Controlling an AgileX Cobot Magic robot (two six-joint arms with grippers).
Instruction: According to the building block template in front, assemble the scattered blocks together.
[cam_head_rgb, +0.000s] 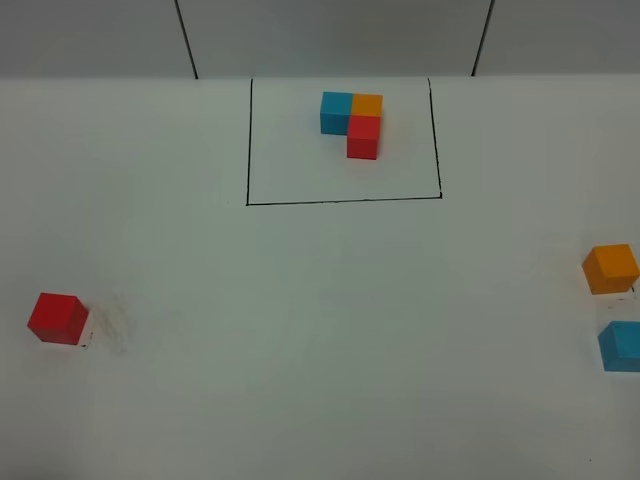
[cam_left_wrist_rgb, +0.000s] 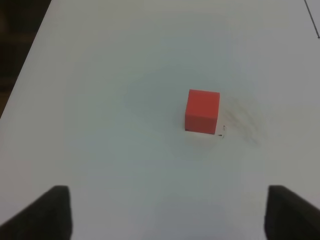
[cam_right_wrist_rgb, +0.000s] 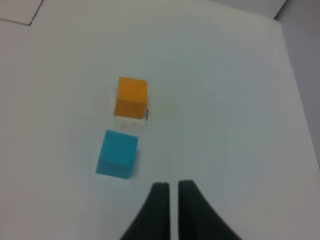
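Observation:
The building block template (cam_head_rgb: 352, 120) is a tight L of blue, orange and red cubes inside a black drawn rectangle (cam_head_rgb: 343, 200) at the back middle. The scattered red cube (cam_head_rgb: 57, 318) sits alone at the far left. The scattered orange cube (cam_head_rgb: 611, 269) and blue cube (cam_head_rgb: 622, 346) sit apart from each other at the right edge. In the left wrist view my left gripper (cam_left_wrist_rgb: 167, 220) is open above the table, short of the red cube (cam_left_wrist_rgb: 202, 111). In the right wrist view my right gripper (cam_right_wrist_rgb: 170, 197) is shut and empty, beside the blue cube (cam_right_wrist_rgb: 117, 153) and short of the orange cube (cam_right_wrist_rgb: 131, 96). Neither gripper shows in the exterior view.
The white table (cam_head_rgb: 320, 330) meets a grey back wall (cam_head_rgb: 330, 35). A faint grey smudge (cam_head_rgb: 112, 325) lies to the right of the red cube. The table's edge shows in the left wrist view (cam_left_wrist_rgb: 27, 70) and in the right wrist view (cam_right_wrist_rgb: 300, 100).

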